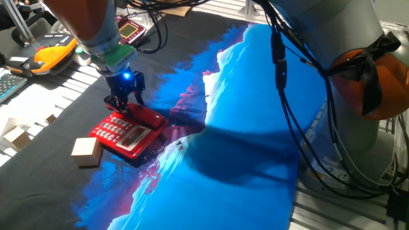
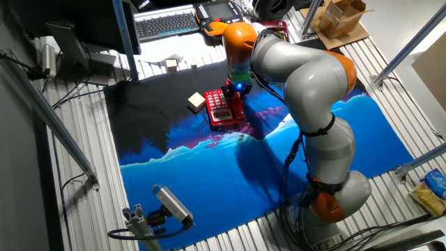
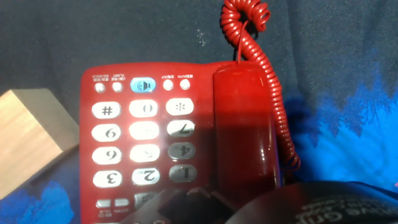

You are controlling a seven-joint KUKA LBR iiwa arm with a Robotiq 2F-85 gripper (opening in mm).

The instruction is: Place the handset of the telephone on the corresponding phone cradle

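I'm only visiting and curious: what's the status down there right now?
End effector low over the telephone, fingers' state unclear. Handset lying in the cradle, coiled cord trailing beside. Wooden block next to the phone, not obstructing.

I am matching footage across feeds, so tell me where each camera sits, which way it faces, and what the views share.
One fixed view: raised above the table, looking down on the telephone; gripper and arm show.
The other fixed view: high up, looking down over the whole table; the entire arm shows above the phone.
Hand view: on the hand, looking down on the handset lying in its cradle; only a dark part of the hand shows.
All three share the phone and the wooden block.
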